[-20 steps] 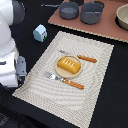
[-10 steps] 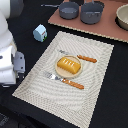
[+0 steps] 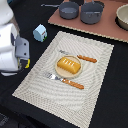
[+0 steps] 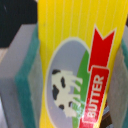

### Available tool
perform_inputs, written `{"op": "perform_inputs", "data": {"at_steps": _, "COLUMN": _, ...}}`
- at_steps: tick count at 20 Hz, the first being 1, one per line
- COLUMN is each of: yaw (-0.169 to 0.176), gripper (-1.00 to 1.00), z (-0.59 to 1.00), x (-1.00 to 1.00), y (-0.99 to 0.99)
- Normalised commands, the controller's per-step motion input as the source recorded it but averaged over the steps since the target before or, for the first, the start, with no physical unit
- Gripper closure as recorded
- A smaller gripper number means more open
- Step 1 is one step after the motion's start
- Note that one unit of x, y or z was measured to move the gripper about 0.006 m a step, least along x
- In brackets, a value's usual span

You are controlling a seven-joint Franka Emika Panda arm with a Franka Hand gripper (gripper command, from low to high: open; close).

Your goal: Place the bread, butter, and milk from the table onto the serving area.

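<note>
My gripper [image 3: 22, 57] is at the exterior view's left, over the black table [image 3: 117, 100] just off the placemat's edge. It is shut on the yellow butter packet [image 4: 75, 65], which fills the wrist view between grey, teal-edged pads [image 4: 22, 70]. Only a yellow sliver of the butter [image 3: 26, 63] shows in the exterior view. The golden bread [image 3: 69, 65] lies on the round tan plate [image 3: 56, 71] in the middle of the beige striped serving area [image 3: 45, 95]. The white and light-blue milk carton [image 3: 40, 32] stands upright on the table beside the placemat's far corner.
An orange-handled fork [image 3: 64, 80] and knife [image 3: 82, 58] lie on either side of the plate. A pinkish-brown board [image 3: 107, 31] at the back holds two grey pots [image 3: 69, 9] [image 3: 91, 13] and a bowl [image 3: 123, 16]. The white arm body [image 3: 7, 47] fills the exterior view's left edge.
The arm has risen and moved sideways at the exterior view's left. The bread, milk and cutlery have not moved.
</note>
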Motion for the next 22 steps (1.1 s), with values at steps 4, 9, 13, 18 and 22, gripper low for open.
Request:
{"op": "perform_inputs", "data": {"at_steps": 4, "yaw": -0.031, "gripper": 1.00, "z": 0.54, "x": 1.00, "y": -0.09}}
{"op": "perform_inputs", "data": {"at_steps": 9, "yaw": -0.061, "gripper": 1.00, "z": -0.01, "x": 0.97, "y": -0.26}}
{"op": "perform_inputs", "data": {"at_steps": 13, "yaw": -0.084, "gripper": 1.00, "z": -0.13, "x": 0.96, "y": -0.31}}
{"op": "perform_inputs", "data": {"at_steps": 18, "yaw": -0.082, "gripper": 1.00, "z": -0.16, "x": 0.96, "y": -0.26}}
{"op": "perform_inputs", "data": {"at_steps": 22, "yaw": -0.058, "gripper": 1.00, "z": -0.15, "x": 0.98, "y": -0.04}}
